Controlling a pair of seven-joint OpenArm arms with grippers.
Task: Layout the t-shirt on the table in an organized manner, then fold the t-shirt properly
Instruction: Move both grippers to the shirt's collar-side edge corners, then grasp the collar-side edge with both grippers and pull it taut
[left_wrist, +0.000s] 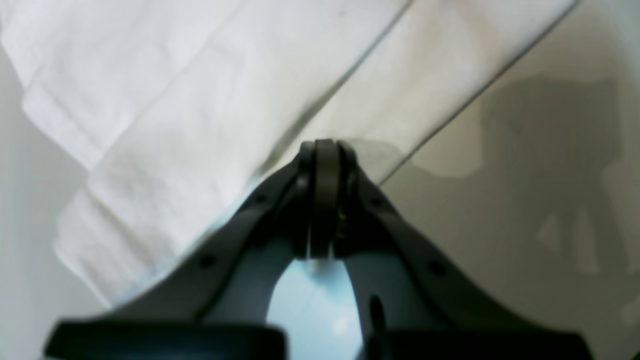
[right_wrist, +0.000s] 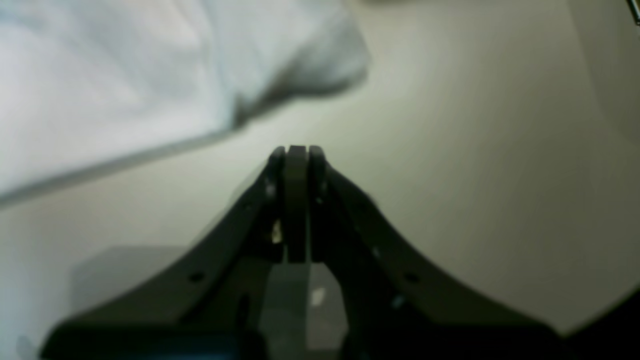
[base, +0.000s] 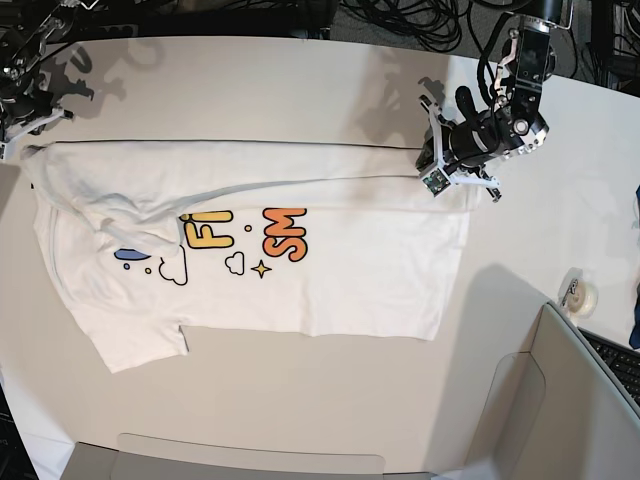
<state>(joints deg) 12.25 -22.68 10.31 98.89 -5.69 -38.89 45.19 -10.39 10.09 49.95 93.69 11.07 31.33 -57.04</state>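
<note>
The white t-shirt (base: 330, 260) lies spread on the table (base: 300, 90), its far part folded over toward the front so only part of the yellow and orange lettering shows. My left gripper (base: 442, 152) sits at the folded edge's right corner. In the left wrist view the left gripper (left_wrist: 325, 150) is shut just above the t-shirt (left_wrist: 200, 100) edge, with no cloth seen between the fingers. My right gripper (right_wrist: 296, 150) is shut over the bare table (right_wrist: 450, 150), beside the t-shirt (right_wrist: 100, 75) sleeve end. Its arm (base: 25, 105) is at the base view's far left edge.
A small tape roll (base: 580, 295) lies right of the shirt. A grey panel (base: 580, 420) with a keyboard (base: 615, 362) stands at the front right. Cables (base: 400, 15) run along the far edge. Another grey panel (base: 250, 462) borders the front.
</note>
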